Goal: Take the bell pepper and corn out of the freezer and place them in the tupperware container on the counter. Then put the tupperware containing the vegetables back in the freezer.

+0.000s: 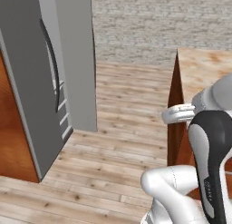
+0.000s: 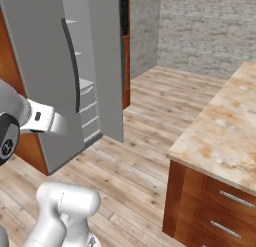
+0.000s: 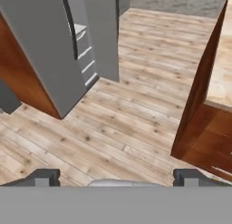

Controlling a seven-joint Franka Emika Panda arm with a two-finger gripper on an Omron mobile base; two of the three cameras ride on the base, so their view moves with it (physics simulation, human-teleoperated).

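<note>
**Freezer open, counter at the right**

The freezer [image 1: 31,96] is a tall grey cabinet at the left of the left base view. Its flat door [image 2: 42,76] is swung open and carries a long dark vertical handle [image 2: 73,66]. Behind the door edge, pale grey shelves [image 2: 86,83] are visible. The counter [image 2: 225,126] is at the right of the right base view: a tan marble top with rust veins, over brown drawers [image 2: 220,201] with silver bar handles.

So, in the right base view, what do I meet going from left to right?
Robot arm → freezer with its dark handle → wooden floor → counter with drawers.
</note>
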